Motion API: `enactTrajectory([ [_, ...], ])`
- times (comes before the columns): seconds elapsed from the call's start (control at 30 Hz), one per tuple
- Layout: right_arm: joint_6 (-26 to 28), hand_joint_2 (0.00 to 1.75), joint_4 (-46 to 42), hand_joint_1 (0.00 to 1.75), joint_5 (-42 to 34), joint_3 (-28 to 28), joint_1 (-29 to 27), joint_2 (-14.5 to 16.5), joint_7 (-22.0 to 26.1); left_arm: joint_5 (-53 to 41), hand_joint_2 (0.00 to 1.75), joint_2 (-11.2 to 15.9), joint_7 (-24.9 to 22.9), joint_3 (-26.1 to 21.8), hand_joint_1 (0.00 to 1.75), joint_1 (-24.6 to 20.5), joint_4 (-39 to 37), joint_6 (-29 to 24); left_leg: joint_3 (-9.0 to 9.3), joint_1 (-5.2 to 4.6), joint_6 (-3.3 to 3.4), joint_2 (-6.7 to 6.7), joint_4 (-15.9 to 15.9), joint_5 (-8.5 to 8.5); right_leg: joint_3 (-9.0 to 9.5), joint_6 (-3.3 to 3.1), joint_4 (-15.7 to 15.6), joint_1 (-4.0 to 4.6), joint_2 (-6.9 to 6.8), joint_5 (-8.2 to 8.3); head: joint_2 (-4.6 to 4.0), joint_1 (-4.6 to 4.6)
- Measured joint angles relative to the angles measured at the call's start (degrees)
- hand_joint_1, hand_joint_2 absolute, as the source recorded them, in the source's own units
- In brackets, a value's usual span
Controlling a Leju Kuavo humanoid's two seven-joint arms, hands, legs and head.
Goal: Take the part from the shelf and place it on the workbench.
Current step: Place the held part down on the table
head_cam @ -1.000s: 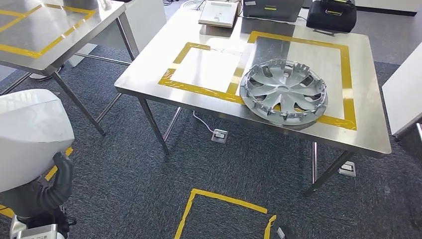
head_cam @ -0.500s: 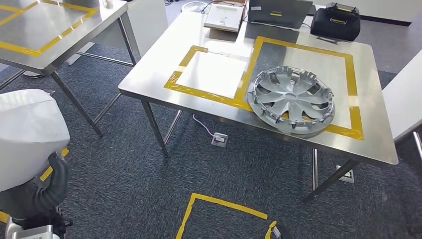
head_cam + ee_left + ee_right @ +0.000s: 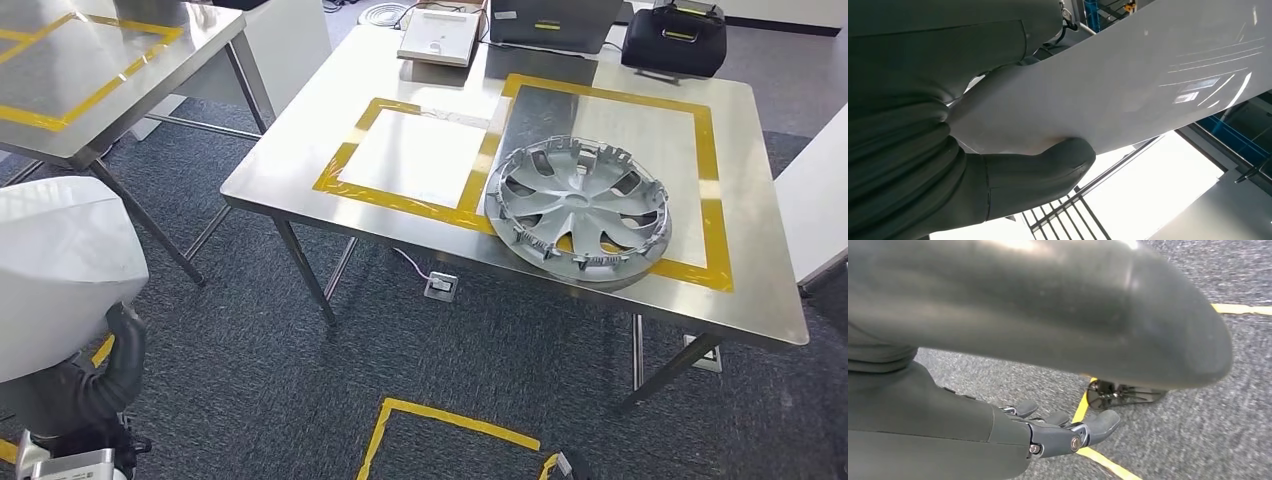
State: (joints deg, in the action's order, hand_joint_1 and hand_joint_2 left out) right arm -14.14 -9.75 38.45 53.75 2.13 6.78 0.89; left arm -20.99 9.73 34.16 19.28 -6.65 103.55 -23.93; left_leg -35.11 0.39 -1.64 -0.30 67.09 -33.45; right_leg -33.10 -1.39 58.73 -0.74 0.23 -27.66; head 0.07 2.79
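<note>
The left hand (image 3: 998, 170) grips a white part (image 3: 1128, 85). The right hand (image 3: 1063, 432) hangs empty, fingers apart. A wheel cover (image 3: 580, 210) lies on the surface (image 3: 290, 170).

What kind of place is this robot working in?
Probably a workshop or robot test lab: steel workbenches marked with yellow tape rectangles, a wheel cover lying on one, and more tape on the grey carpet floor.

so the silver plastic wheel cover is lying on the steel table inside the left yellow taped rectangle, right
Not quite. In the head view the silver plastic wheel cover lies on the steel table in the right yellow taped rectangle, overlapping its near tape edge.
</note>
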Motion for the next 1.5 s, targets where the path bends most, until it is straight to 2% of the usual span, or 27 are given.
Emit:
enactTrajectory([
  [0.03, 0.0, 0.00, 0.0, 0.00, 0.0, 0.0, 0.0, 0.0, 0.0, 0.0, 1.75, 0.0, 0.0, 0.0, 1.75, 0.0, -0.1, 0.0, -2.39, 0.02, -0.09, 0.01, 4.1, -1.39, 0.33, -0.18, 0.0, 0.06, -0.01, -0.29, 0.00, -0.01],
  [0.07, 0.0, 0.00, 0.0, 0.00, 0.0, 0.0, 0.0, 0.0, 0.0, 0.0, 1.75, 0.0, 0.0, 0.0, 1.75, 0.0, -0.2, 0.0, -4.51, 0.02, -0.11, 0.01, 7.3, -1.98, 0.68, -0.27, 0.0, 0.12, 0.00, -0.61, 0.00, 0.00],
  [0.1, 0.0, 0.00, 0.0, 0.00, 0.0, 0.0, 0.0, 0.0, 0.0, 0.0, 1.75, 0.0, 0.0, 0.0, 1.75, 0.0, -0.3, 0.1, -5.76, 0.02, -0.06, 0.01, 8.5, -1.39, 1.08, -0.29, 0.0, 0.17, 0.03, -0.95, 0.00, 0.01],
  [0.13, 0.0, 0.00, 0.0, 0.00, -0.1, 0.0, -0.1, 0.0, 0.0, 0.0, 1.75, 0.0, 0.0, 0.0, 1.75, 0.0, -0.4, 0.1, -5.89, 0.01, 0.07, 0.01, 7.4, 0.35, 1.57, -0.27, 0.0, 0.19, 0.09, -1.31, 0.00, 0.00],
  [0.2, 0.0, 0.00, 0.0, 0.00, -0.2, 0.0, -0.1, 0.0, 0.0, -0.1, 1.75, -0.1, -0.1, 0.0, 1.75, -0.2, -0.5, 0.3, -3.29, -0.03, 0.53, 0.02, 0.0, 5.46, 2.61, -0.04, 0.0, 0.20, 0.19, -2.13, 0.00, 0.00],
  [0.23, 0.0, 0.00, 0.0, 0.00, -0.2, 0.0, -0.1, 0.0, 0.0, -0.2, 1.75, -0.2, -0.1, 0.0, 1.75, -0.4, -0.5, 0.5, -1.67, -0.15, 0.75, 0.03, -3.7, 7.03, 2.93, 0.22, 0.1, 0.27, 0.25, -2.54, 0.00, -0.02],
  [0.27, 0.0, 0.00, 0.0, 0.00, -0.2, 0.0, 0.0, 0.1, 0.0, -0.2, 1.75, -0.2, -0.2, 0.0, 1.75, -0.6, -0.5, 0.6, -0.56, -0.25, 0.97, 0.03, -6.2, 7.81, 3.08, 0.52, 0.1, 0.32, 0.28, -2.85, 0.00, -0.01],
  [0.3, -0.1, 0.00, 0.0, 0.00, -0.2, 0.0, 0.0, 0.1, 0.0, -0.3, 1.75, -0.3, -0.2, 0.0, 1.75, -0.7, -0.5, 0.6, -0.05, -0.38, 1.17, 0.00, -7.2, 7.71, 3.08, 0.85, 0.0, 0.34, 0.30, -3.05, 0.00, 0.01],
  [0.4, -0.2, 0.00, 0.0, 0.00, -0.2, 0.0, 0.1, 0.1, 0.0, -0.4, 1.75, -0.5, -0.3, 0.0, 1.75, -0.8, -0.4, 0.7, 0.41, -0.41, 2.04, -0.13, -7.9, 7.30, 3.41, 1.87, -0.1, 0.30, 0.23, -3.53, 0.00, 0.14],
  [0.47, -0.1, 0.00, 0.0, 0.00, -0.2, 0.0, 0.2, 0.1, 0.0, -0.5, 1.75, -0.5, -0.3, -0.1, 1.75, -0.8, -0.4, 0.7, 1.17, -0.23, 2.71, -0.06, -8.5, 7.16, 2.04, 2.41, 3.1, 0.30, 0.12, -5.18, 0.00, 0.26],
  [0.57, 0.0, 0.00, 0.0, 0.00, -0.2, 0.0, 0.1, 0.1, 0.0, -0.6, 1.75, -0.7, -0.3, -0.1, 1.75, -0.8, -0.5, 0.7, 1.77, -0.29, 3.32, 0.10, -8.7, 6.49, -4.87, 2.80, 14.4, 0.24, 0.07, -9.12, 0.00, 0.35],
  [0.6, 0.1, 0.00, 0.0, 0.00, -0.2, 0.0, 0.0, 0.1, 0.0, -0.6, 1.75, -0.7, -0.3, -0.1, 1.75, -0.8, -0.5, 0.7, 1.97, -0.30, 3.34, 0.08, -8.6, 6.22, -6.64, 2.86, 16.4, 0.23, 0.06, -9.03, 0.00, 0.36],
  [0.63, 0.1, 0.00, 0.0, 0.00, -0.2, 0.0, -0.1, 0.1, 0.0, -0.6, 1.75, -0.7, -0.3, -0.1, 1.75, -0.8, -0.5, 0.7, 2.24, -0.29, 3.28, 0.02, -8.5, 5.92, -7.30, 2.89, 16.2, 0.19, 0.06, -7.68, 0.00, 0.37],
  [0.67, 0.1, 0.00, 0.0, 0.00, -0.2, 0.0, -0.1, 0.1, 0.0, -0.6, 1.75, -0.7, -0.3, -0.1, 1.75, -0.8, -0.6, 0.7, 2.61, -0.27, 3.16, -0.03, -8.4, 5.55, -6.75, 2.88, 13.6, 0.13, 0.05, -5.29, 0.00, 0.40],
  [0.7, 0.1, 0.00, 0.0, 0.00, -0.2, 0.0, -0.1, 0.1, 0.0, -0.6, 1.75, -0.7, -0.3, -0.1, 1.75, -0.8, -0.6, 0.7, 3.06, -0.24, 2.98, -0.07, -8.3, 5.13, -5.30, 2.84, 9.5, 0.04, 0.02, -2.45, 0.00, 0.41],
  [0.73, 0.0, 0.00, 0.0, 0.00, -0.2, 0.1, -0.1, 0.1, 0.0, -0.6, 1.75, -0.7, -0.2, -0.1, 1.75, -0.8, -0.6, 0.7, 3.37, -0.33, 2.72, -0.09, -8.2, 4.71, -3.71, 2.76, 5.5, 0.08, 0.00, -0.49, 0.00, 0.41],
  [0.77, 0.0, 0.00, 0.0, 0.00, -0.2, 0.1, -0.1, 0.1, 0.0, -0.6, 1.75, -0.7, -0.2, -0.1, 1.75, -0.8, -0.6, 0.7, 3.60, -0.41, 2.42, -0.12, -8.1, 4.33, -2.38, 2.57, 2.6, 0.11, 0.00, 0.70, 0.00, 0.40],
  [0.8, 0.0, 0.00, 0.0, 0.00, -0.1, 0.1, -0.1, 0.1, -0.1, -0.5, 1.75, -0.7, -0.1, -0.1, 1.75, -0.8, -0.6, 0.7, 3.71, -0.48, 2.12, -0.15, -8.1, 4.09, -1.64, 2.34, 1.0, 0.19, 0.01, 1.03, 0.00, 0.38],
  [0.9, -0.1, 0.00, 0.0, 0.00, -0.1, 0.1, -0.1, 0.1, -0.2, -0.2, 1.75, -0.7, -0.2, -0.1, 1.75, -0.8, -0.7, 1.1, 4.25, -0.45, 1.40, -0.21, -8.6, 4.07, -1.19, 1.56, 0.3, 0.44, 0.10, 0.88, 0.00, 0.38],
  [1.03, -0.2, 0.00, 0.0, 0.00, -0.1, 0.3, 0.0, 0.1, -0.6, 0.1, 1.75, -0.7, -0.9, -0.2, 1.75, -1.0, -1.0, 1.3, 5.05, -0.58, 2.72, -0.14, -9.2, 4.43, -0.58, 1.31, -0.3, 0.38, 0.24, 1.05, 0.00, -0.02],
  [1.1, -0.1, 0.00, 0.0, 0.00, -0.1, 0.5, 0.0, 0.1, -1.0, 0.1, 1.75, -0.7, -1.2, -0.3, 1.75, -1.0, -1.3, 1.3, 5.27, -0.55, 2.82, -0.10, -9.6, 4.28, -0.54, 1.01, -0.3, 0.50, 0.24, 0.86, 0.00, -0.03],
  [1.17, -0.1, 0.00, 0.0, 0.00, -0.1, 0.5, 0.0, 0.1, -1.2, 0.1, 1.75, -0.7, -1.4, -0.6, 1.75, -1.0, -1.6, 1.2, 5.36, -0.52, 2.64, -0.10, -9.8, 4.23, -0.52, 0.83, -0.3, 0.56, 0.22, 0.74, 0.00, -0.02],
  [1.27, -0.1, 0.00, 0.0, 0.00, 0.0, 0.5, 0.0, 0.1, -1.5, 0.5, 1.75, -0.7, -1.8, -1.3, 1.75, -1.1, -2.3, 1.2, 5.45, -0.38, 1.59, -0.09, -10.0, 4.19, -0.49, 0.68, -0.2, 0.66, 0.20, 0.66, 0.00, -0.02],
  [1.3, -0.1, 0.00, 0.0, 0.00, 0.0, 0.5, 0.0, 0.2, -1.6, 0.7, 1.75, -0.7, -1.9, -1.7, 1.75, -1.1, -2.6, 1.2, 5.45, -0.35, 1.27, -0.09, -9.9, 4.14, -0.46, 0.72, -0.3, 0.61, 0.20, 0.70, 0.00, -0.01],
  [1.33, -0.1, 0.00, 0.0, 0.00, 0.0, 0.5, 0.0, 0.2, -1.8, 0.8, 1.75, -0.7, -2.0, -2.0, 1.75, -1.2, -2.9, 1.2, 5.45, -0.38, 1.26, -0.09, -9.9, 4.13, -0.40, 0.85, -0.4, 0.51, 0.19, 0.79, 0.00, -0.01],
  [1.43, -0.1, 0.00, 0.0, 0.00, 0.1, 0.5, 0.0, 0.2, -1.8, 1.5, 1.75, -0.8, -2.2, -3.1, 1.75, -1.4, -3.6, 1.2, 6.55, -0.15, 2.23, 0.10, -12.0, 5.11, 0.04, 1.52, -0.9, 0.43, 0.15, 1.04, 0.00, 0.01],
  [1.5, -0.1, 0.00, 0.0, 0.00, 0.2, 0.5, 0.1, 0.2, -1.7, 1.9, 1.75, -0.8, -2.1, -3.6, 1.75, -1.6, -4.0, 1.2, 7.94, 0.28, 2.51, 0.48, -14.2, 6.20, -1.29, 1.94, 2.2, 0.45, 0.12, -0.61, 0.00, 0.15],
])
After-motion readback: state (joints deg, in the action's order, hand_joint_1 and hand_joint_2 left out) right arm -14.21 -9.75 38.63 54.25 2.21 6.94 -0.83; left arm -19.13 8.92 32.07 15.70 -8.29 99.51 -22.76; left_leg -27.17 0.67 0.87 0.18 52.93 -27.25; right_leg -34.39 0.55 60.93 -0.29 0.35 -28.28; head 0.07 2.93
